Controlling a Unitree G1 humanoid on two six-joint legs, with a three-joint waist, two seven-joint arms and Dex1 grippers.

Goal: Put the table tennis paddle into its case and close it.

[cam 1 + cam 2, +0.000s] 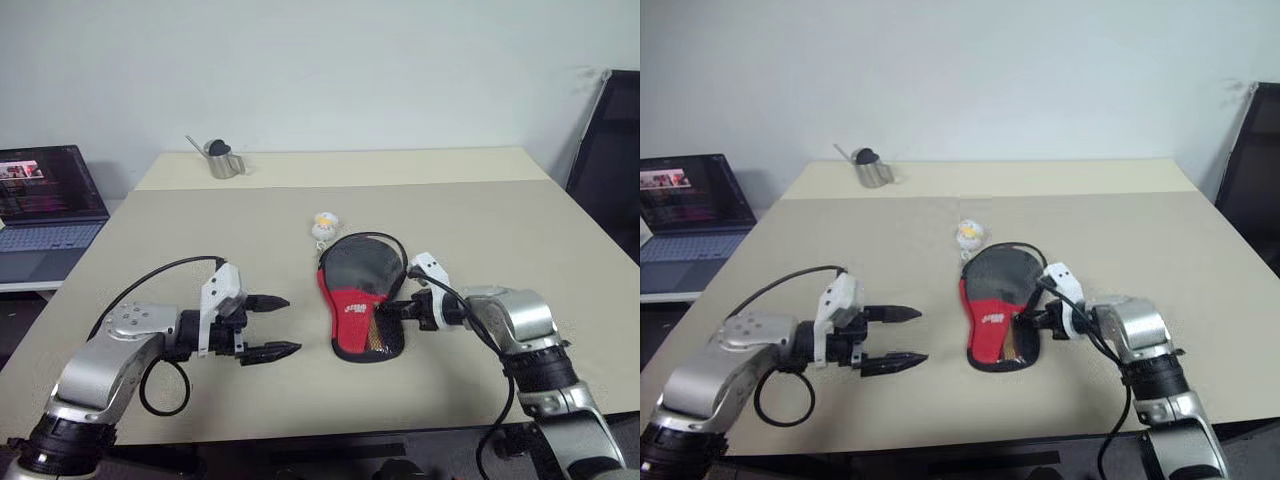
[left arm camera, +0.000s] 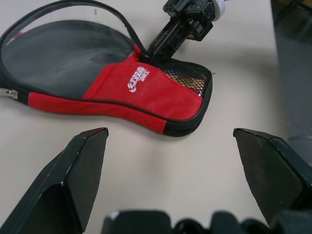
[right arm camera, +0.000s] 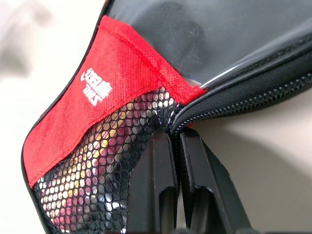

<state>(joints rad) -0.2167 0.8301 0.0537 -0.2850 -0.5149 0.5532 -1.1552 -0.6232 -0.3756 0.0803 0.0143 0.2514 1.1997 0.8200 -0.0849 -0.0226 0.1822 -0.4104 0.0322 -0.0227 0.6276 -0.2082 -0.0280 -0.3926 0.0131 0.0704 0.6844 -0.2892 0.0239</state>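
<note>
Right claw point(image 1: 392, 310), clenched, fingertips at the zip edge of the paddle-shaped red-and-black fabric case point(image 1: 360, 297); whether it pinches the zip cannot be told. Case flat on beige tabletop point(image 1: 470, 230), long axis front-to-back, round black end pointing away, red mesh end toward the robot. Left claw point(image 1: 280, 326) released, apart from the case, aimed at it.

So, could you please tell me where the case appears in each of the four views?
Left eye view: the case lies right of centre on the table.
Right eye view: just right of centre.
Left wrist view: across the upper left.
Right wrist view: close up, covering most of the picture.
Shared landmark: its white logo.
</note>
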